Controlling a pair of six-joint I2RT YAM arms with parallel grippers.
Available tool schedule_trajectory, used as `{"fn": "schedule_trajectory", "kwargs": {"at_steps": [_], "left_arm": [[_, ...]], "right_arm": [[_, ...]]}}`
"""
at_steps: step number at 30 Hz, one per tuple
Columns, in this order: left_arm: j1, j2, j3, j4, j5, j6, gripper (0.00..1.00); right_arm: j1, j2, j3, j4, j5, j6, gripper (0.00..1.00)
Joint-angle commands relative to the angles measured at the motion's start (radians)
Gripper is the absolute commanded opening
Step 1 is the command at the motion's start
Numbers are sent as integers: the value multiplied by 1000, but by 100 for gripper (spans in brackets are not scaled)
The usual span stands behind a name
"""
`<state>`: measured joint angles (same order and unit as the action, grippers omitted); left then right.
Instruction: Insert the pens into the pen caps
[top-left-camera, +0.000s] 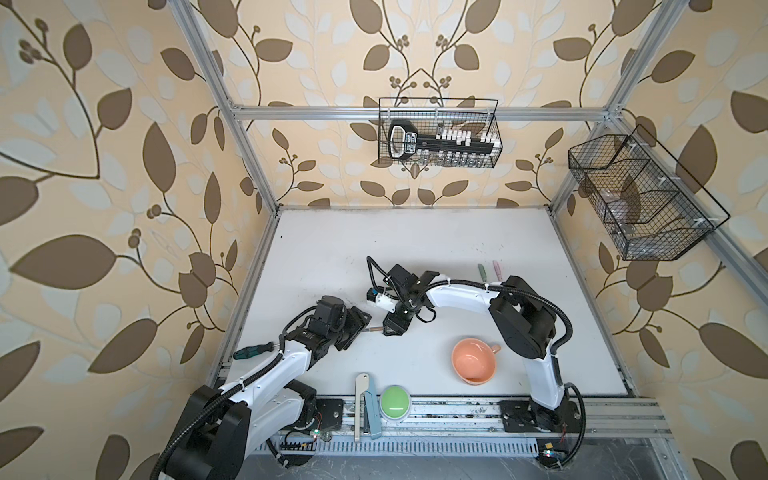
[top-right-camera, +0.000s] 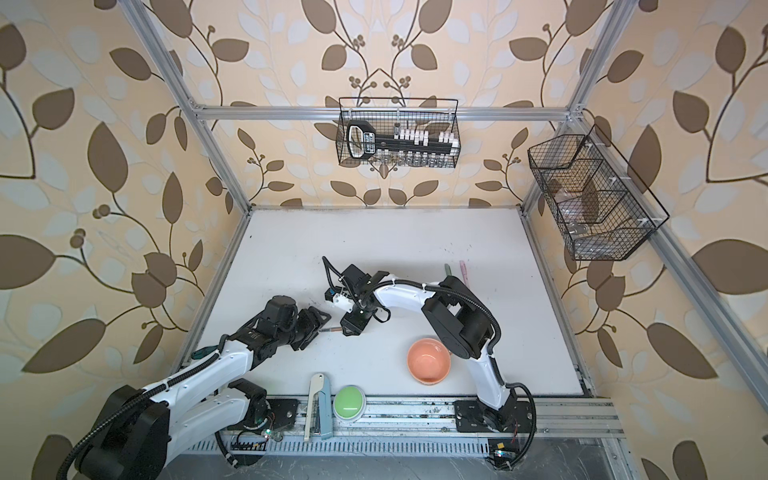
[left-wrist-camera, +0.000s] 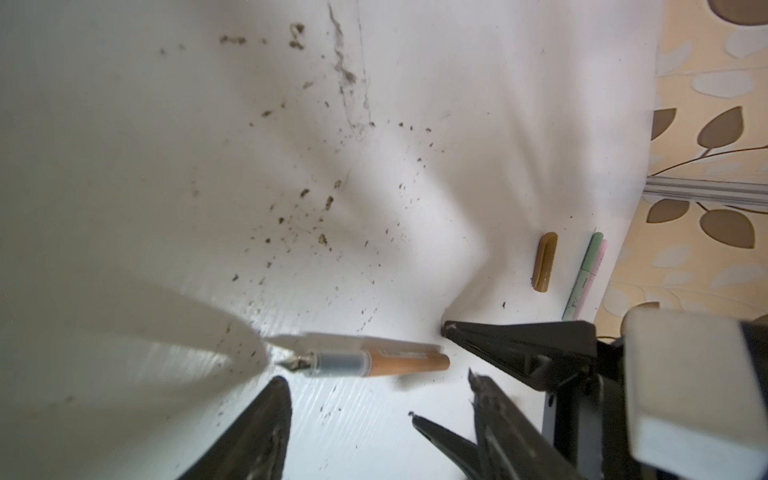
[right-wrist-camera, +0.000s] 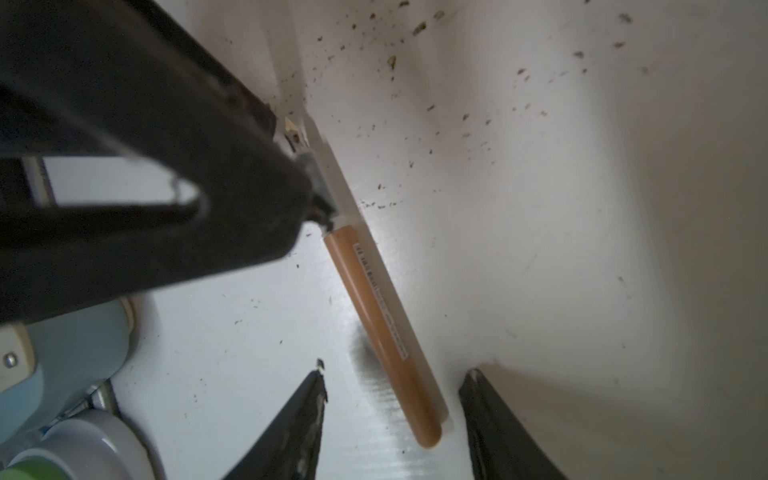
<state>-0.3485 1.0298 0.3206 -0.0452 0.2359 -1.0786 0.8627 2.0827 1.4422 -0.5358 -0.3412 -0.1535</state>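
A tan-brown pen (left-wrist-camera: 374, 361) with a bare dark nib lies flat on the white table (top-left-camera: 415, 241), and in both top views it sits between my two grippers (top-left-camera: 376, 329) (top-right-camera: 332, 329). My left gripper (left-wrist-camera: 377, 377) is open, its fingertips just short of the nib end. My right gripper (right-wrist-camera: 395, 371) is open too, its jaws straddling the pen's (right-wrist-camera: 382, 328) rear end with gaps on both sides. The tan-brown cap (left-wrist-camera: 545, 262) lies apart on the table. A grey-green pen (top-left-camera: 482, 271) and a pink pen (top-left-camera: 496, 269) lie side by side behind the right arm.
A peach cup (top-left-camera: 473, 361) stands front right. A green round button (top-left-camera: 395, 402) and a cream-and-blue tool (top-left-camera: 365, 407) sit at the front edge. A teal-handled screwdriver (top-left-camera: 249, 351) lies by the left arm. Wire baskets (top-left-camera: 438, 133) hang on the walls.
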Motion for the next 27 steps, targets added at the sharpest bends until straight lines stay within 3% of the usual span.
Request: {"fn": "schedule_trajectory", "kwargs": {"at_steps": [1, 11, 19, 27], "left_arm": [[-12, 44, -12, 85, -24, -12, 71], [-41, 181, 39, 155, -39, 24, 72], [-47, 337, 169, 198, -41, 148, 71], [-90, 564, 257, 339, 44, 200, 62]], "right_arm": [[-4, -16, -46, 0, -39, 6, 55], [-19, -53, -131, 66, -87, 62, 54], [-36, -152, -307, 224, -167, 175, 54], [-22, -206, -420, 413, -235, 291, 54]]}}
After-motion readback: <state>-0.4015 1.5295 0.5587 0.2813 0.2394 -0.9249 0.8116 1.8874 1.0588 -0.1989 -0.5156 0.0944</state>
